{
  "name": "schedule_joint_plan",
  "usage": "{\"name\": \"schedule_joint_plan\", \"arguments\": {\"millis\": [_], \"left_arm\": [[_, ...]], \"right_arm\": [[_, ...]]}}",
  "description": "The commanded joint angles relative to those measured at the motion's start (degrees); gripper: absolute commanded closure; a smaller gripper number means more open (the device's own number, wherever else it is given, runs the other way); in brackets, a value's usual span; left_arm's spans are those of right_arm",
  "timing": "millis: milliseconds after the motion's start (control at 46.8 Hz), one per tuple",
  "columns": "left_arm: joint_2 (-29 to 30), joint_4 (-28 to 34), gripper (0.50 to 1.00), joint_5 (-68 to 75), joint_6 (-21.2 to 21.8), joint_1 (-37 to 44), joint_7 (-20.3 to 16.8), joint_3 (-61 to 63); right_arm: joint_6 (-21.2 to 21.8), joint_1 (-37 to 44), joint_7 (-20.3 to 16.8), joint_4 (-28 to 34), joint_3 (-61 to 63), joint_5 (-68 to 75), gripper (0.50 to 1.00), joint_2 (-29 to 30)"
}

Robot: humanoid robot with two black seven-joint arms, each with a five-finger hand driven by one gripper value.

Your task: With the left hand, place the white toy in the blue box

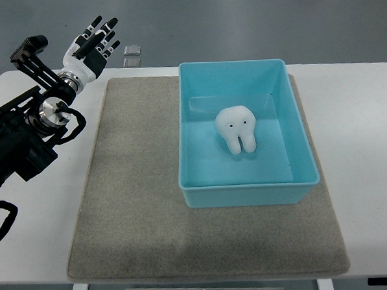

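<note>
Though plush, tooth-shaped white toy (237, 130) inside smooth blue box (248, 187)

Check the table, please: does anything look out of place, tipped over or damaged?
Nothing stands out. The white toy lies inside the blue box, which sits squarely on the grey mat. The left robot hand is off to the far left corner, fingers spread, holding nothing. No spill or damage shows.
</note>
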Motion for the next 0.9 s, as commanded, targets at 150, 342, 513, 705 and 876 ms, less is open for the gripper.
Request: {"name": "schedule_joint_plan", "arguments": {"millis": [150,342,513,705,876], "left_arm": [[-1.13,0.12,0.510,0.03,0.24,0.09,-0.25,-8.92],[-1.05,0.12,0.512,-0.06,0.41,0.09,-0.77,-9.81],[-1.48,0.12,0.510,0.03,0.41,0.88,-0.77,-9.81],[-1.57,0.12,0.510,0.11,0.41,0.88,-0.77,-9.72],[-1.57,0.12,0.510,0.11,0.41,0.88,-0.77,-9.72]], "right_arm": [[0.00,0.03,0.02,0.00,0.00,0.00,0.564,0.00],[0.00,0.03,-0.07,0.00,0.00,0.00,0.564,0.00],[0.44,-0.05,-0.07,0.09,0.09,0.00,0.564,0.00],[0.70,-0.05,-0.07,0.18,0.00,-0.26,0.564,0.00],[0.35,-0.14,-0.07,0.18,-0.09,-0.62,0.564,0.00]]}}
